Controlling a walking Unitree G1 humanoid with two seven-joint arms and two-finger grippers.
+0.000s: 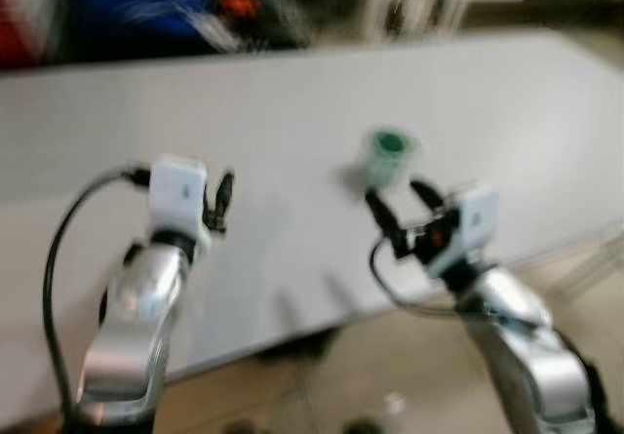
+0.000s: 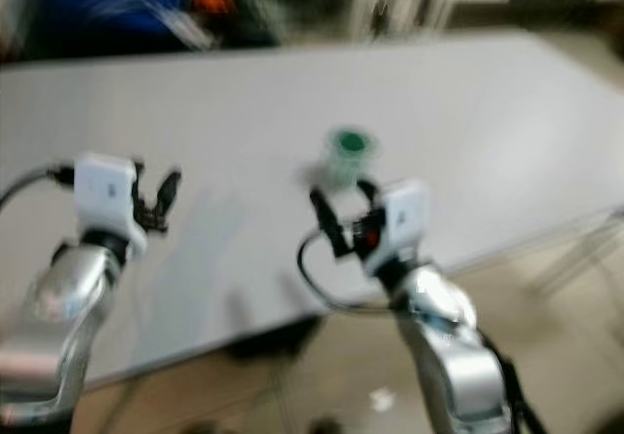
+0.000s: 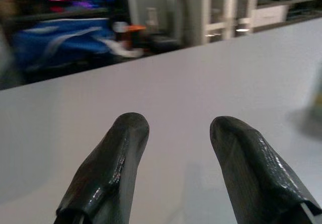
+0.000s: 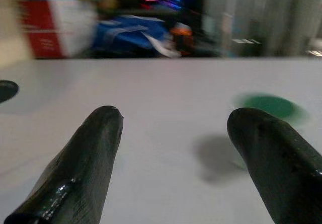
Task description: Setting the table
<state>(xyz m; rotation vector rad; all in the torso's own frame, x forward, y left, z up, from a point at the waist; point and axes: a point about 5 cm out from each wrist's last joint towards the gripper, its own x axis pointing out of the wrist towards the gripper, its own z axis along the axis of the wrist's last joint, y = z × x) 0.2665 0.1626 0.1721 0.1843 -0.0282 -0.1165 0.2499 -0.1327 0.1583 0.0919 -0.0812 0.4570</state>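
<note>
The right gripper [image 1: 400, 212] holds its two black fingers [image 4: 85, 158] spread wide with nothing between them, just right of centre in the left eye view, over the near part of a long grey table [image 1: 292, 112]. Just beyond its tips, a little above the frame's centre, stands a small clear cup with a green top [image 1: 388, 153], upright on the tabletop and not touching the fingers. In the right wrist view the cup appears as a blurred green patch [image 4: 266, 105] beyond one finger, with a dark shadow beside it on the table.

The left gripper [image 1: 218, 203] sits at centre left of the left eye view, above the table's near half, well apart from the cup. Its fingers [image 3: 115, 163] are parted with an open gap and grip nothing; bare tabletop shows between them in the left wrist view.

Behind each gripper comes a white wrist block, then a silver arm running down to the lower corners of the frame, each with a black cable looping beside it.

Along the top of the frame, past the table's far edge, the room is smeared by blur: a blue shape [image 1: 146, 10] at upper left and pale cabinets [image 3: 221, 10] toward the upper right.
</note>
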